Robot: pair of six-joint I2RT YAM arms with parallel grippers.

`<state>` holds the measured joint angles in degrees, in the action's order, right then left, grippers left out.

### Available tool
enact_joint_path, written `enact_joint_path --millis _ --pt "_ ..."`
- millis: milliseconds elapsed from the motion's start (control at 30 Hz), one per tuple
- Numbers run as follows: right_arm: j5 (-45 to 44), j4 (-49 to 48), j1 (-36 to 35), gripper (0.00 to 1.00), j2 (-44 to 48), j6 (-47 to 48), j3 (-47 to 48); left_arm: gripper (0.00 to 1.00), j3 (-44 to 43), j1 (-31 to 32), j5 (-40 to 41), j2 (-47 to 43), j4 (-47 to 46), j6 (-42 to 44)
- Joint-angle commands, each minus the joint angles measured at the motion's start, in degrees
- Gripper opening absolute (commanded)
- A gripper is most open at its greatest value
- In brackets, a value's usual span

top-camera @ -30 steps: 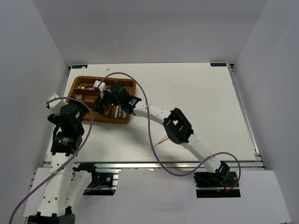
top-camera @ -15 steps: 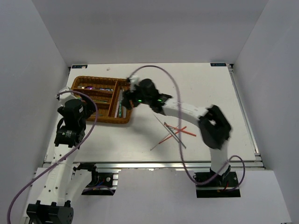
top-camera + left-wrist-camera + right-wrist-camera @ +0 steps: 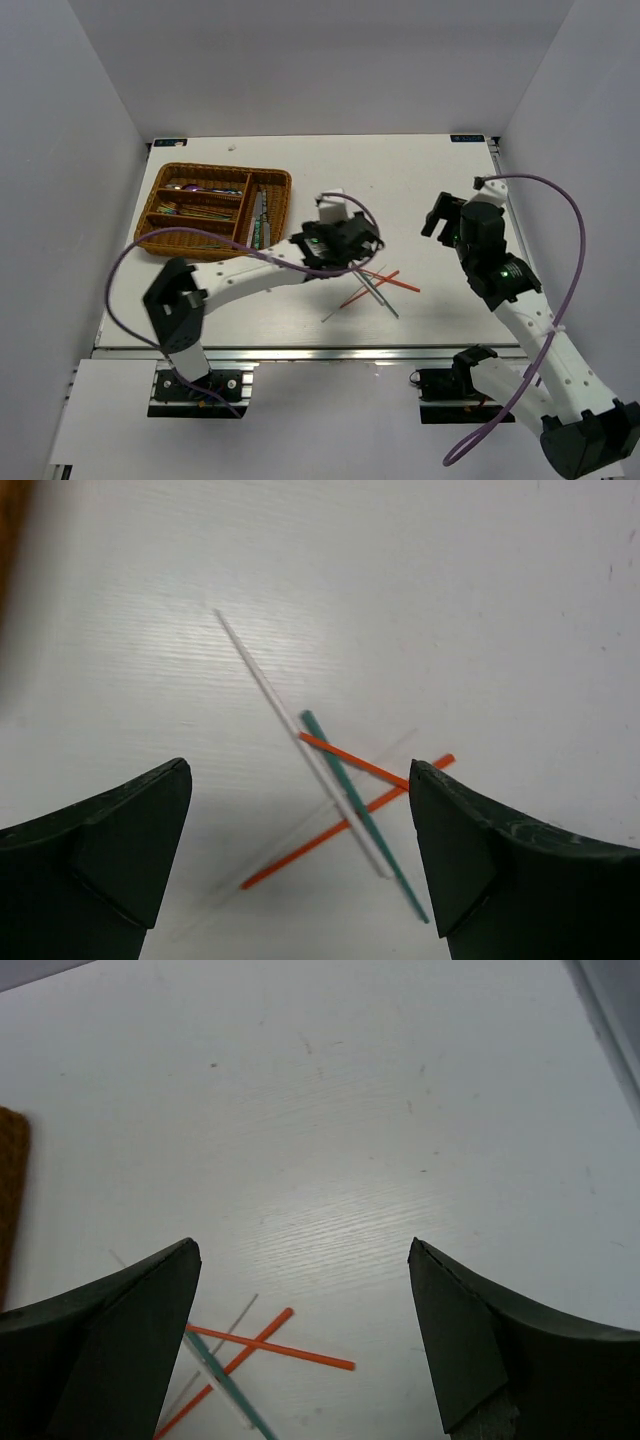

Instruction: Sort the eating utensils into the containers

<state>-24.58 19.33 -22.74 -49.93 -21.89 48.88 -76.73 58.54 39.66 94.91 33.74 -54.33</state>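
Since half a second ago the arms have swapped: the right pincer (image 3: 303, 1250) has drawn back to the right of the top view, spread and empty. The left pincer (image 3: 300, 770), also spread and empty, hangs over the crossed chopsticks (image 3: 372, 285) on the table (image 3: 450, 170), right of the tray (image 3: 225, 168). Best to take the grey chopstick (image 3: 262, 680) at its free upper-left end, jaws square across it, clear of the crossing.

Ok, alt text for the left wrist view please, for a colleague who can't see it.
The left gripper, jaws open and holding nothing, hangs over a crossed pile of thin chopsticks on the white table: two orange chopsticks, one teal chopstick and two pale grey chopsticks.
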Motion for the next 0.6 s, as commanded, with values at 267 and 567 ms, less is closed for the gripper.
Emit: enact_joint_path --millis 267,567 --pt "-2.76 8.7 5.52 0.89 8.97 -1.66 -0.89 0.88 -28.38 8.69 9.11 24.78 14.59 -25.38" --pt "1.55 8.18 5.6 0.89 8.62 -0.17 -1.95 0.79 -33.92 9.31 12.98 30.67 20.22 -31.72"
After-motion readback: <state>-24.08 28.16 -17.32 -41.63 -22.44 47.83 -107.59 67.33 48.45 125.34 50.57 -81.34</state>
